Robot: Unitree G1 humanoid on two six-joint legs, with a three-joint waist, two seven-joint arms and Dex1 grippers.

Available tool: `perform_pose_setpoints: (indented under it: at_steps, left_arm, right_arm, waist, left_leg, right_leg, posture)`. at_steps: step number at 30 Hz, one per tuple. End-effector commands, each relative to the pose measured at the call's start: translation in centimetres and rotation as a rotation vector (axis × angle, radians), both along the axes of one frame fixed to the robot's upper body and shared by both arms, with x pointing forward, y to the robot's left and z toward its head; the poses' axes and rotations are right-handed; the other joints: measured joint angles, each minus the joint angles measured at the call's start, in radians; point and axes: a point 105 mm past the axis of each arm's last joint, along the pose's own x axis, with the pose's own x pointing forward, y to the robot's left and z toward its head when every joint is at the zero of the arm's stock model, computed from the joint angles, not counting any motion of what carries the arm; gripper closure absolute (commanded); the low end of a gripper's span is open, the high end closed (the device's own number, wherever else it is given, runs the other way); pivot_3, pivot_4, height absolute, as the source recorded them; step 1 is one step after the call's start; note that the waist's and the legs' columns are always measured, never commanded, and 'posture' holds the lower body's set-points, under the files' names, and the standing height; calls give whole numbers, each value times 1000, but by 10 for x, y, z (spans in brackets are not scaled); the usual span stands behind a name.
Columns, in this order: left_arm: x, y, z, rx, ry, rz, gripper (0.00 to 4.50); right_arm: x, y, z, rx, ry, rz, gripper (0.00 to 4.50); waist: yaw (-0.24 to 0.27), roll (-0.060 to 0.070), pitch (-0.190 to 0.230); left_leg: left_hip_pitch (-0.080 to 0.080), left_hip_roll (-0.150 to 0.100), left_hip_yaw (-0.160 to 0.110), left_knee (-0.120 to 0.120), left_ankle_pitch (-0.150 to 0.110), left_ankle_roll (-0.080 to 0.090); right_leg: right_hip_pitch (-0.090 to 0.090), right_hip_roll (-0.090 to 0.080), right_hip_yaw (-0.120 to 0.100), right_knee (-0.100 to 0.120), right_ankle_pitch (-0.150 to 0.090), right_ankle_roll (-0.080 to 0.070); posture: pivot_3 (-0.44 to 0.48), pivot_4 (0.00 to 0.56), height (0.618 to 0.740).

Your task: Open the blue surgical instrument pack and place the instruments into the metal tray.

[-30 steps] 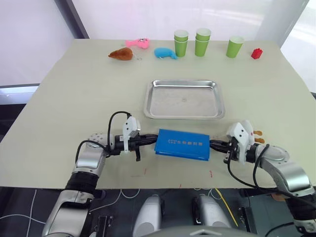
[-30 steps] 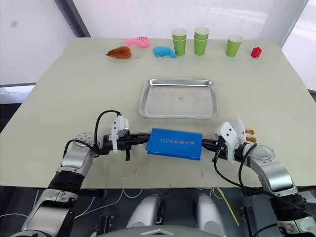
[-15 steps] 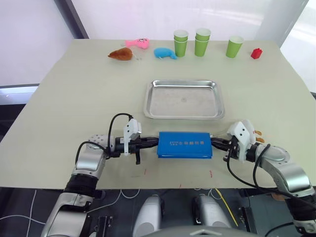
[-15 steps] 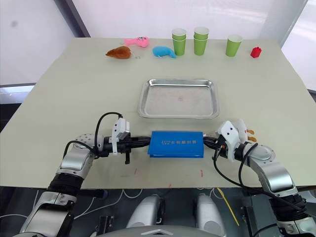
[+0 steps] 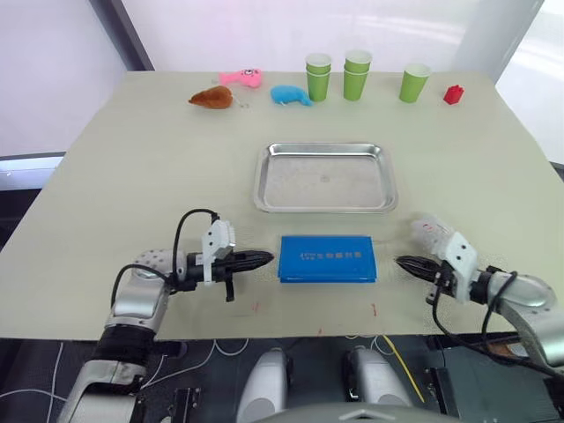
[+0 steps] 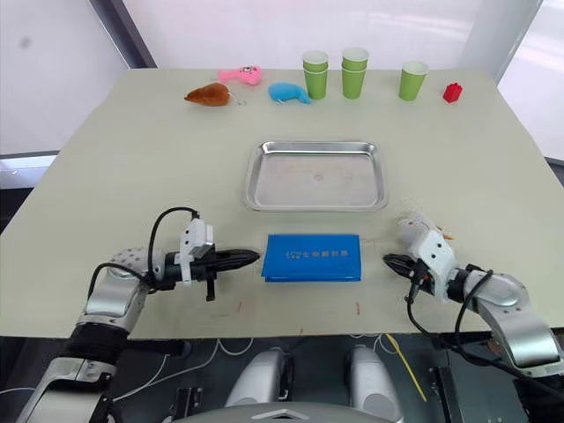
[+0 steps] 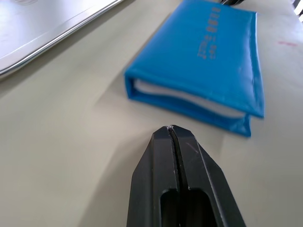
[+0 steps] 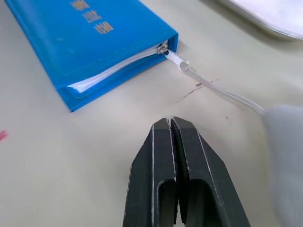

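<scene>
Both end effectors, left (image 5: 264,258) and right (image 5: 404,263), have backed off the blue surgical instrument pack (image 5: 327,258), fingers clenched empty. Pack lies zipped just before the metal tray (image 5: 324,176). Risk: thin zipper pull (image 8: 179,60) slipping when pinched.

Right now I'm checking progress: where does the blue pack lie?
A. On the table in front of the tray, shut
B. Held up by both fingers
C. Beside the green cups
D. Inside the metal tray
A: the blue pack lies closed on the table, nearer the robot than the metal tray, which holds nothing.
</scene>
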Motion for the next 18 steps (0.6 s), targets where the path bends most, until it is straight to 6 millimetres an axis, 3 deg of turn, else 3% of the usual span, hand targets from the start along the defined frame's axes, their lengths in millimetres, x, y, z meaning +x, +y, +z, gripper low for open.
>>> perform_pose_setpoints:
  at_steps: [1, 2, 3, 5, 8, 11, 13, 14, 18]
  left_arm:
    - [-10, 13, 22, -16, -57, -24, 4500]
    - [-13, 14, 27, -16, -67, -38, 4500]
    - [-15, 14, 32, -11, -86, -53, 4500]
    - [-18, 13, 40, 2, -120, -88, 4500]
    - [-28, 9, 55, -5, -109, -177, 4500]
    - [-39, 6, 65, 31, -98, -290, 3506]
    - [-43, 4, 72, 25, -85, -326, 2480]
    - [-45, 2, 76, 26, -81, -353, 2012]
    - [-51, -1, 86, 27, -79, -429, 94]
  right_arm:
    - [-11, 2, 25, 35, -120, 86, 4438]
    - [-15, 4, 28, 48, -136, 121, 4438]
    - [-19, 7, 30, 52, -161, 162, 3952]
    - [-25, 10, 29, 38, -193, 229, 3839]
    - [-31, 14, 23, -2, -246, 335, 2542]
    - [-31, 20, 18, 1, -282, 397, 1328]
    - [-29, 25, 18, 4, -317, 431, 312]
    - [-27, 28, 17, -3, -345, 460, 14]
    - [-17, 35, 12, -48, -444, 549, 0]
  waist:
    - [0, 0, 0]
    - [1, 0, 0]
    - [2, 0, 0]
    - [5, 0, 0]
    - [6, 0, 0]
    - [5, -3, 2]
    - [3, -2, 2]
    - [3, -1, 3]
    - [3, -1, 4]
  left_leg:
    - [0, 0, 0, 0, 0, 0]
    - [0, 0, 0, 0, 0, 0]
    - [0, 0, 0, 0, 0, 0]
    - [0, 0, 0, 0, 0, 0]
    - [-1, 0, 1, 0, 0, 0]
    - [-1, 0, 2, 0, 0, 0]
    - [0, 0, 2, 0, 0, 0]
    - [0, 0, 2, 0, 0, 0]
    - [0, 0, 3, 0, 0, 0]
  right_leg:
    - [0, 0, 0, 0, 0, 0]
    - [0, 0, 0, 0, 0, 0]
    - [0, 0, 0, 0, 0, 0]
    - [0, 0, 0, 0, 0, 0]
    - [0, -1, 0, -1, 0, 0]
    - [0, 0, -1, -1, 0, 0]
    - [0, 0, 0, -1, 0, 0]
    - [0, 0, 0, 0, 0, 0]
    - [0, 0, 0, 0, 0, 0]
  posture:
    - [0, 150, 740]
    - [0, 150, 740]
    - [0, 150, 740]
    - [0, 150, 740]
    - [0, 150, 740]
    - [0, 150, 740]
    - [0, 150, 740]
    - [0, 150, 740]
    - [0, 150, 740]
